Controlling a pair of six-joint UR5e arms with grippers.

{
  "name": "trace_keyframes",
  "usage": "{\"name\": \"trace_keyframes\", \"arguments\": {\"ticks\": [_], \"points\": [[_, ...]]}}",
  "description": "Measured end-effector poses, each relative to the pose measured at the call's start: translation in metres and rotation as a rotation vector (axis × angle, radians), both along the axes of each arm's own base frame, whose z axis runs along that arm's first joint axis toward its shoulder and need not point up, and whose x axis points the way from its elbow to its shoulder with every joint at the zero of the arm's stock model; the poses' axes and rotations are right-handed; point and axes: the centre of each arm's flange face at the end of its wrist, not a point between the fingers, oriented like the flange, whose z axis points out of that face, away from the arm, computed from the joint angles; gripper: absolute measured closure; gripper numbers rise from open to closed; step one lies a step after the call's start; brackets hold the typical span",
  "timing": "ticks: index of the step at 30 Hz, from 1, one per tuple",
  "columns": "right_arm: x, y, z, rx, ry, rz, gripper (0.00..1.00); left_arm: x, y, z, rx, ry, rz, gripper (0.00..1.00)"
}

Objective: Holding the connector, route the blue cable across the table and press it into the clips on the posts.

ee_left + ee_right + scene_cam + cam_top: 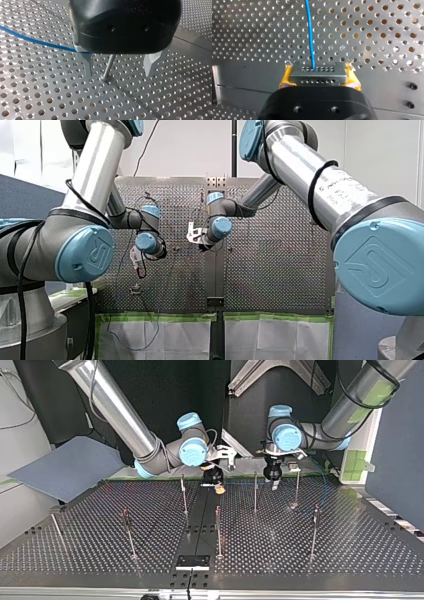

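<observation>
My right gripper [318, 71], low over the far middle of the table [350, 550], clamps the connector [317, 76]; the blue cable [310, 32] runs out from it. My left gripper [118, 73], fingers spread, straddles a post [110, 62].

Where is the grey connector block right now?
The connector is clamped between my right gripper's yellow pads, blue cable running out ahead; in the top view that gripper hangs near the table's far edge.
</observation>
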Motion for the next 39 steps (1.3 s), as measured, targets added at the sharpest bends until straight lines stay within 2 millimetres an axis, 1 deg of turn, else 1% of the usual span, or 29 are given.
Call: {"name": "trace_keyframes", "arguments": {"ticks": [15, 28, 39], "points": [[0.0, 0.0, 0.0, 0.0, 0.0, 0.0, 1.0, 0.001, 0.001, 0.0, 0.0, -0.001, 0.001, 0.0], [0.0, 0.0, 0.0, 0.0, 0.0, 0.0, 1.0, 0.009, 0.012, 0.004, -0.007, -0.012, 0.021, 0.0], [0.0, 0.0, 0.0, 0.0, 0.0, 0.0, 1.0, 0.012, 0.015, 0.004, -0.008, -0.013, 0.026, 0.0]]}}
